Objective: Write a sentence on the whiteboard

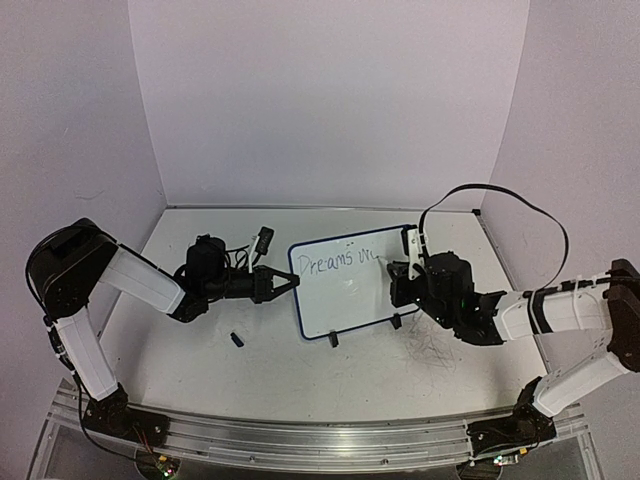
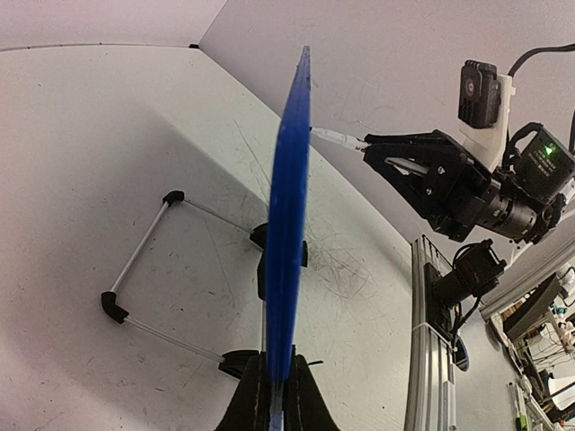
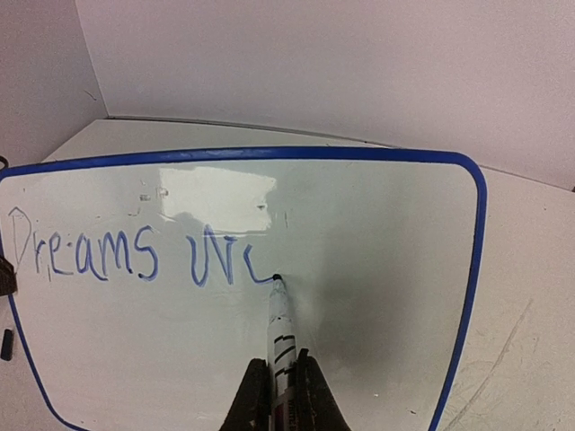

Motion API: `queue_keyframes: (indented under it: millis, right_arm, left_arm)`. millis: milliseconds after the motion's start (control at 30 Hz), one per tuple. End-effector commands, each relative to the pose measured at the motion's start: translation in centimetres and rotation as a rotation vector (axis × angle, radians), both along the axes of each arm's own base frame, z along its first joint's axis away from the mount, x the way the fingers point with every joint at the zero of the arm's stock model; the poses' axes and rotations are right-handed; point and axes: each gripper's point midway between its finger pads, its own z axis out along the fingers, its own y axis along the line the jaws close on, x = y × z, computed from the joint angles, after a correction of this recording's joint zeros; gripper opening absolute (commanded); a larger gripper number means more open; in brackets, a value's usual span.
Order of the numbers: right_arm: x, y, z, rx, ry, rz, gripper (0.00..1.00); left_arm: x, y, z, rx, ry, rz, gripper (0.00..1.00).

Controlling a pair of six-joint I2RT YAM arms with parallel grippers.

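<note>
Right fingers [image 3: 254, 397] clamping marker [image 3: 280, 325], tip pressing whiteboard [image 3: 386, 233] just right of "Dreams", sentence [image 3: 135, 256] unfinished; left gripper [image 2: 274, 400] pinching board's left edge, probably bracing against pen push.

The marker [image 3: 281, 328] I hold looks smooth plastic; the whiteboard [image 3: 377, 269] shines glossy; the tabletop [image 2: 90, 135] is matt, scuffed.

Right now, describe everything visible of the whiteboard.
The whiteboard is a small, glossy white rectangle with a dark blue rim, rounded corners and two black feet. It stands upright on the table between the arms. Blue handwriting on it reads "Dreams" plus a few strokes of a next word. The left gripper clamps its left edge. A marker, held by the right gripper, touches its face with its tip.
</note>
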Motion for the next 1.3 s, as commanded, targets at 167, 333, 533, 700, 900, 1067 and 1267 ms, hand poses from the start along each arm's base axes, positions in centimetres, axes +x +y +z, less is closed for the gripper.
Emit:
queue_keyframes:
  millis: [167, 333, 533, 700, 900, 1067, 1267]
  right_arm:
    - [1.5, 0.7, 2.7, 0.051, -0.066, -0.031, 0.0]
    - [1.6, 1.2, 2.7, 0.049, -0.065, -0.012, 0.0]
    - [1.2, 1.8, 2.0, 0.046, -0.04, 0.03, 0.0]
    - [0.5, 1.6, 1.2, 0.042, -0.015, 0.047, 0.0]
    - [0.4, 0.7, 3.0, 0.069, -0.051, 0.014, 0.0]
    - [0.5, -0.5, 4.9, 0.107, -0.086, 0.004, 0.0]
    - [1.1, -0.2, 4.2, 0.088, -0.077, 0.006, 0.0]
  left_arm:
    - [-0.6, -0.6, 1.7, -0.009, -0.039, -0.026, 0.0]
    - [-0.6, -0.5, 1.7, -0.008, -0.039, -0.026, 0.0]
    - [-0.6, -0.6, 1.7, -0.007, -0.041, -0.024, 0.0]
    - [-0.5, -0.6, 1.7, -0.006, -0.039, -0.024, 0.0]
    - [-0.5, -0.6, 1.7, -0.003, -0.041, -0.022, 0.0]
    - [-0.5, -0.5, 1.8, -0.002, -0.041, -0.02, 0.0]
    - [-0.5, -0.6, 1.7, 0.0, -0.038, -0.024, 0.0]
